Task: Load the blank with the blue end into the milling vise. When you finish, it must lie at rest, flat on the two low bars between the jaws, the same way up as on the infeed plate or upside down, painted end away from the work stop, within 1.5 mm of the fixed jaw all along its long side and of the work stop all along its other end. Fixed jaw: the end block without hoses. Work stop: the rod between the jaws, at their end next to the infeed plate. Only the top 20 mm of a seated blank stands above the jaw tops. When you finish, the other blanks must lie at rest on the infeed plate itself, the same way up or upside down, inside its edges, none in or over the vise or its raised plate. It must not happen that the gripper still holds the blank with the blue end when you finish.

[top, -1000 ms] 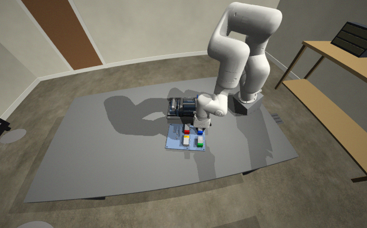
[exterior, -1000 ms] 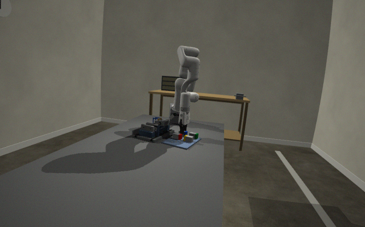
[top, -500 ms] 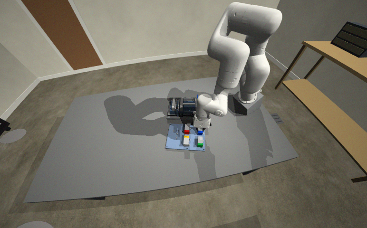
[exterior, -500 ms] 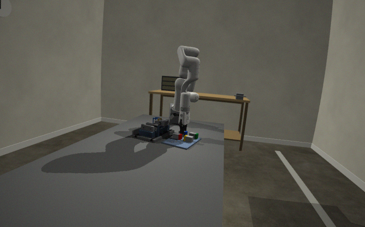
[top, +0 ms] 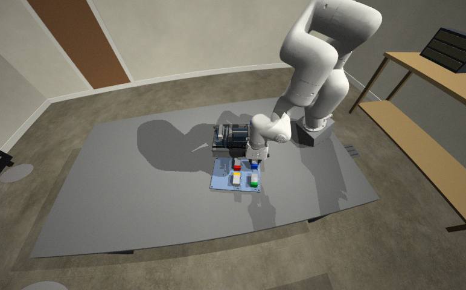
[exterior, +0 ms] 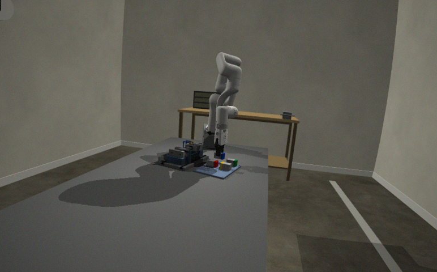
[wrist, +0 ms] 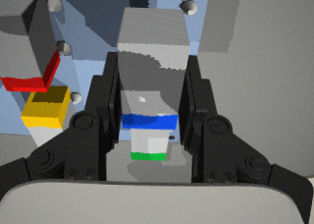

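My gripper (top: 254, 162) (exterior: 218, 153) (wrist: 151, 73) is shut on the blank with the blue end (top: 254, 166) (exterior: 222, 156) (wrist: 154, 29), its fingers on the two long sides. The blank hangs level, a little above the infeed plate (top: 221, 183) (exterior: 214, 173), with its blue end toward the green-ended blank (top: 254, 179) (exterior: 235, 162) (wrist: 148, 156). The milling vise (top: 241, 133) (exterior: 177, 153) stands behind the plate in the top view; the arm partly hides its right end. The space between its jaws is too small to make out.
The red-ended blank (top: 236, 167) (exterior: 215, 164) (wrist: 26, 84) and the yellow-ended blank (top: 236, 178) (exterior: 227, 166) (wrist: 44, 116) lie on the infeed plate, left of the held blank in the wrist view. Small pins (wrist: 188, 7) stand up from the plate. Blue hoses (exterior: 187, 141) rise at the vise's far end.
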{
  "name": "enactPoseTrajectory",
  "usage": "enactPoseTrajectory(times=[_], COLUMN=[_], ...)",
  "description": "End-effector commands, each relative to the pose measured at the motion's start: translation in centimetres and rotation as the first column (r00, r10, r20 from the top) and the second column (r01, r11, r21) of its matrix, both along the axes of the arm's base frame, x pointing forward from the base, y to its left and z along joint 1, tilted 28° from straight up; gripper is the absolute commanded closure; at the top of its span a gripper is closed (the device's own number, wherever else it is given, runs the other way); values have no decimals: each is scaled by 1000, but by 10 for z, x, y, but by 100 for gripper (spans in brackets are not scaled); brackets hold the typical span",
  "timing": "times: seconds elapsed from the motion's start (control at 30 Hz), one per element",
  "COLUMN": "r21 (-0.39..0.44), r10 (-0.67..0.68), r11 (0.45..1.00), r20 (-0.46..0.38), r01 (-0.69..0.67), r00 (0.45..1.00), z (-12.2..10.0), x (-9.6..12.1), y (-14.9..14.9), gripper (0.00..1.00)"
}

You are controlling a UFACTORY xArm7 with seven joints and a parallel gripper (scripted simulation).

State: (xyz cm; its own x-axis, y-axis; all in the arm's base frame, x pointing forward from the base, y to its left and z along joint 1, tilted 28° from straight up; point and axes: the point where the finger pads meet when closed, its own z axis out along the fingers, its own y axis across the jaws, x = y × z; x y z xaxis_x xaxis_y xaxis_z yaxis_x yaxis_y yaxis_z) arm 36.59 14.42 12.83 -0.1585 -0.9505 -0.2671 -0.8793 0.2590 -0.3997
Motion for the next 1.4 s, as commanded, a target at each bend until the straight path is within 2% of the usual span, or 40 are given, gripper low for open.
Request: enactPoseTrajectory(times=[0.0, 0.37, 0.6, 0.93, 1.17, 1.37], r21=[-1, -1, -1, -1, -1, -1], r10=[-1, -1, -1, -1, -1, 0], r11=[1000, 1000, 1000, 1000, 1000, 1000], r20=[-4, -4, -4, -3, -3, -3], r01=[1, 1, 1, 1, 1, 0], r00=[1000, 1000, 1000, 1000, 1000, 1000], z=[2, 28, 28, 54, 54, 77], x=[-1, -14, -14, -26, -26, -38], y=[0, -5, -5, -10, -10, -14], gripper=[100, 100, 100, 100, 100, 100])
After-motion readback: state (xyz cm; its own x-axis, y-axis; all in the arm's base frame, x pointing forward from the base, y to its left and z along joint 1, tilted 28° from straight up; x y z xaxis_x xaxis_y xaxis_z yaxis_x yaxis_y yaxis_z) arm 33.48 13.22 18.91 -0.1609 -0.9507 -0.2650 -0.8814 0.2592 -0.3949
